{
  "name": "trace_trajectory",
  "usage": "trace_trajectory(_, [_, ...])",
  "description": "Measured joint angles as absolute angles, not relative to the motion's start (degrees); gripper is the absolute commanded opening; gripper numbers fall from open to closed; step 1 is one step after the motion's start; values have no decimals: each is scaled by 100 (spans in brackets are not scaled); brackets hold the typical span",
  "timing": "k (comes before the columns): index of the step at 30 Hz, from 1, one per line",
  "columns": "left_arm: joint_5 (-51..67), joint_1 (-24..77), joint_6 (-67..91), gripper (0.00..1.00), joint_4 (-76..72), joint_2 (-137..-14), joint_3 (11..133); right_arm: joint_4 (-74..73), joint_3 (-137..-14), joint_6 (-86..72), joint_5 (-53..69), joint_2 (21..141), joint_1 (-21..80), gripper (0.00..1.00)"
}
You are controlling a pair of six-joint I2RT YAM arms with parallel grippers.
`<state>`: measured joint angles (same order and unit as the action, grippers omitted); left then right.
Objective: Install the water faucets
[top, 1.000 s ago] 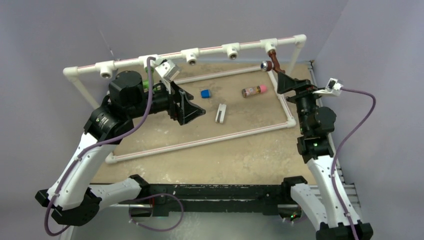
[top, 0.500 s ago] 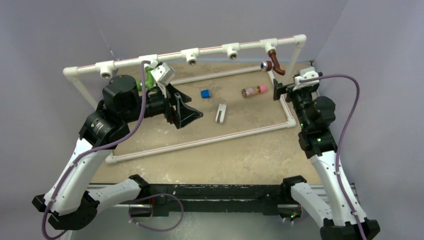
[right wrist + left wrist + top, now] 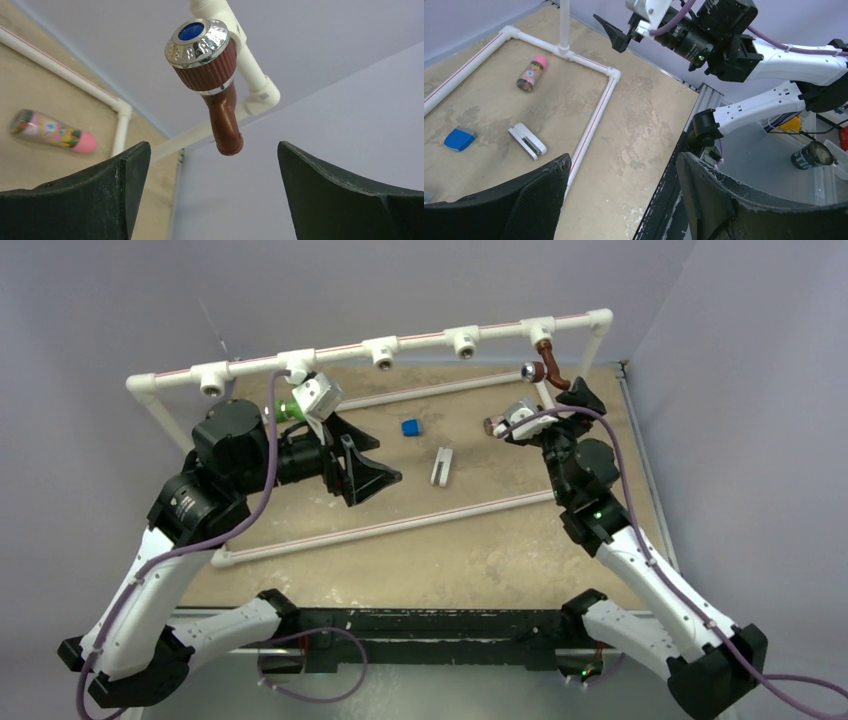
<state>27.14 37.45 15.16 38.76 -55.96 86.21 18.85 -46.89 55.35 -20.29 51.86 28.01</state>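
The dark reddish-brown faucet [image 3: 546, 366] hangs from the right tee [image 3: 537, 330] of the white pipe rail. In the right wrist view that faucet [image 3: 212, 75] shows its chrome end with a blue dot. My right gripper [image 3: 572, 402] sits just below and beside it, open [image 3: 212, 156], with the spout tip above the gap and touching neither finger. The bright green faucet [image 3: 290, 408] shows under another tee [image 3: 297, 365], partly hidden by my left wrist camera. My left gripper [image 3: 372, 466] points away from it over the board, open and empty [image 3: 621, 177].
A white pipe frame [image 3: 400, 525] borders the sandy board. A blue block [image 3: 409, 427], a white clip [image 3: 441, 465] and a brownish cylinder with a pink cap [image 3: 531, 74] lie inside it. Three more tees [image 3: 383, 351] on the top rail face forward. The table's black front edge [image 3: 674, 165] shows past the left fingers.
My right arm has swung left and turned its wrist, bringing its open fingers under the brown faucet. The left arm has drawn back slightly toward the lower left, baring more of the green faucet.
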Motion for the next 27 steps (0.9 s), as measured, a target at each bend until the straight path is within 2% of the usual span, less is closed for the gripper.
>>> trace_trajectory(7, [2681,3767,1516,77,3883,-5618,8624,3465,-4429,6936,-2596,5758,2985,95])
trace_trajectory(15, [2679,3771,1516,77,3894,-5690,8624,4324,-4591,7393,-2738,6414,3006,75])
trace_trajectory(18, [2674,3771,1516,77,3896,-5693,8624,4410,-4707,7389,-2749,6619,3006,61])
trace_trajectory(24, [2650,3802,1474,77,3905,-5693,8624,4434,-4866,7133,-2757,6842,3006,23])
trace_trajectory(26, [2635,3804,1452,77,3911,-5693,8624,4471,-4871,7072,-2821,6877,3006,2])
trace_trajectory(27, [2630,3804,1435,77,3911,-5693,8624,4480,-4871,7059,-2845,6886,3006,0])
